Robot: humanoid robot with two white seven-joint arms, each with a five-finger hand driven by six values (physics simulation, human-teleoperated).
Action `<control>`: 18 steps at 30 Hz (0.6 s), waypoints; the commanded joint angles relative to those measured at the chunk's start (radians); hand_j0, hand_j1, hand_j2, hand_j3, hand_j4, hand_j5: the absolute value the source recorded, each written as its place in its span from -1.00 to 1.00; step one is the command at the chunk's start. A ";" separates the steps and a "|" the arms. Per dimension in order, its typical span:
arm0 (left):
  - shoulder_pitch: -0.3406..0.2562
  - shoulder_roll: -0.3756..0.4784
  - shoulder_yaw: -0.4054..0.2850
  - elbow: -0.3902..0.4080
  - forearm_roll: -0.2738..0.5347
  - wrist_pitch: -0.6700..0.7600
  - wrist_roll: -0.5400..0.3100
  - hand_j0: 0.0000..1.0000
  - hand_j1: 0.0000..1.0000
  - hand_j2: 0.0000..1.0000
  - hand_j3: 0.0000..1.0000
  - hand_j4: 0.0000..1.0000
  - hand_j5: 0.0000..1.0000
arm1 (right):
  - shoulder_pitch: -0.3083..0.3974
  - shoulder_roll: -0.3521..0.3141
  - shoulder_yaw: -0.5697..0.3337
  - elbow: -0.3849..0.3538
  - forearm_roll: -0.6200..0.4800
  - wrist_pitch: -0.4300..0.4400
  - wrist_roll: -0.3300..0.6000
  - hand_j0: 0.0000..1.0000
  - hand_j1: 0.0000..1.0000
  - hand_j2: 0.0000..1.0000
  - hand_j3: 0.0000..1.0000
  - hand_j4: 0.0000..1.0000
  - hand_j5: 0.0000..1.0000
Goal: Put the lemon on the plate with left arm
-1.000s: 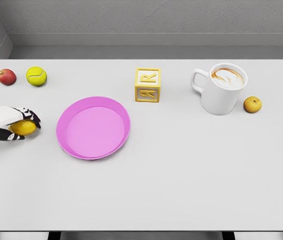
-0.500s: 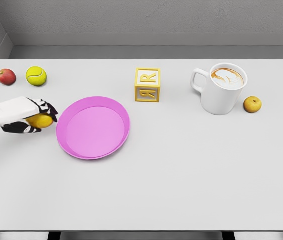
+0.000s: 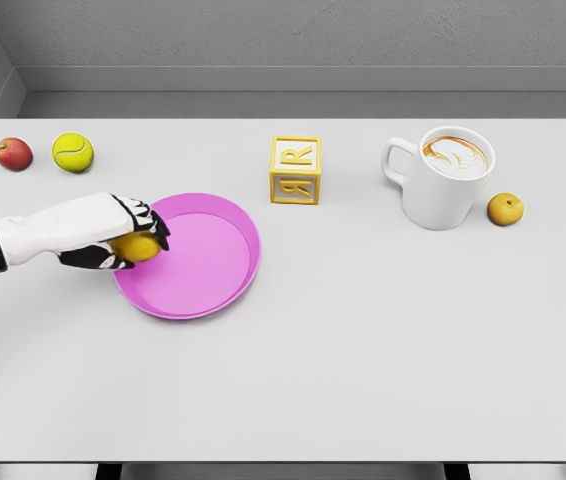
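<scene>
Gripping lemon (image 3: 137,246) in left robot hand (image 3: 113,232) | moved rightward since earlier | now over pink plate (image 3: 213,290) left rim

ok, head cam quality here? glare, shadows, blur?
Head view: flat, even light, no glare; sharp all over, no motion blur on the left hand holding the lemon; only faint soft shadows under the mug and block; table edges look straight, no visible distortion.

I read only one marking: raised letter "R" on top and front faces of yellow alphabet block (image 3: 295,170). Nothing else legible.
</scene>
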 commanded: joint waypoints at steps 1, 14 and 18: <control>0.000 -0.023 0.000 -0.020 0.009 0.004 -0.001 0.15 0.15 0.15 0.15 0.15 0.15 | 0.000 0.000 0.000 0.000 0.000 0.000 0.000 1.00 1.00 1.00 1.00 1.00 1.00; -0.005 -0.100 -0.002 -0.014 0.006 0.004 -0.001 1.00 1.00 1.00 1.00 1.00 1.00 | 0.000 0.000 0.000 0.000 0.000 0.000 0.000 1.00 1.00 1.00 1.00 1.00 1.00; -0.012 -0.053 0.066 0.096 0.032 0.004 -0.001 1.00 1.00 1.00 1.00 1.00 1.00 | 0.000 0.000 0.000 -0.001 0.000 0.000 0.000 1.00 1.00 1.00 1.00 1.00 1.00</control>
